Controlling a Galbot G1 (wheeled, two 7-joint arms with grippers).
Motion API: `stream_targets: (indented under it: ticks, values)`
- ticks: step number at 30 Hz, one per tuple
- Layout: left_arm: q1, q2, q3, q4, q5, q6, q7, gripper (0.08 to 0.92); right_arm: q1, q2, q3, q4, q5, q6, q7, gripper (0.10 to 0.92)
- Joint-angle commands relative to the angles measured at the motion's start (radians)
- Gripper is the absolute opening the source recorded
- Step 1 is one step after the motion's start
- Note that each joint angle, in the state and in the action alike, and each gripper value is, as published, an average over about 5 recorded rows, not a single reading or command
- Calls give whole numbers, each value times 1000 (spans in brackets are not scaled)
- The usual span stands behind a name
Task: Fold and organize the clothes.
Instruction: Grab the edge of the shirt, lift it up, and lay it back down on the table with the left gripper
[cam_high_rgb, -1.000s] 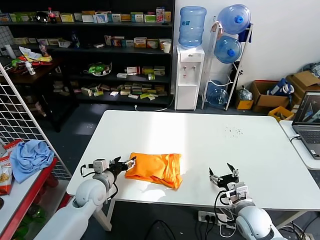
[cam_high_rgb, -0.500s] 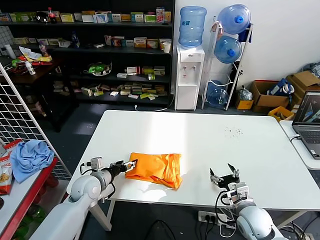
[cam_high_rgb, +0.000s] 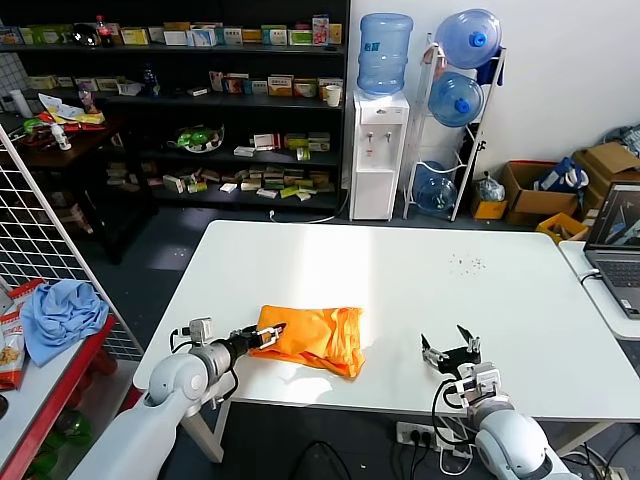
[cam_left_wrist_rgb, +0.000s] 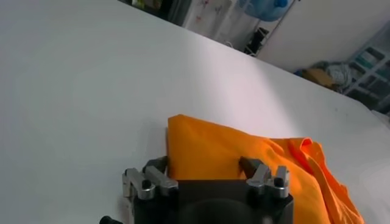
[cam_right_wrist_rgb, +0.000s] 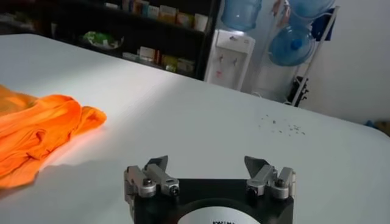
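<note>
The orange T-shirt (cam_high_rgb: 312, 338) lies bunched in a rough folded heap on the white table (cam_high_rgb: 400, 280), near its front left. My left gripper (cam_high_rgb: 265, 338) is open at the shirt's left end, its jaws standing either side of the folded corner (cam_left_wrist_rgb: 201, 149). One finger (cam_left_wrist_rgb: 251, 165) rests over the fabric. My right gripper (cam_high_rgb: 450, 352) is open and empty above the table's front edge, well right of the shirt. The shirt also shows at the left edge of the right wrist view (cam_right_wrist_rgb: 42, 128).
A light blue cloth (cam_high_rgb: 60, 315) lies on a red shelf at the far left beside a wire rack. A laptop (cam_high_rgb: 618, 245) stands on a side table at the right. Shelves, a water dispenser (cam_high_rgb: 380, 150) and bottles stand behind the table.
My left gripper has moved right, from just beside the shirt's left end to over its corner. The right arm has barely moved.
</note>
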Motion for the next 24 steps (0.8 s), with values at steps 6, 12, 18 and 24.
stream_targets:
  ticks: [6,12,18,24]
  values:
    - [11,-3,5,-23,11,7,24,611,-1,1,-2,7,0,-2,4,823]
    - [18,-4,6,-46,-5,6,18,438,0,1,-4,5,-1,-2,4,823]
    - [30,10,-16,-68,-35,-4,-4,265,4,4,-8,3,-3,-2,5,823]
    - [38,98,-74,-85,-45,-13,-46,155,14,2,-16,10,-2,-6,6,823]
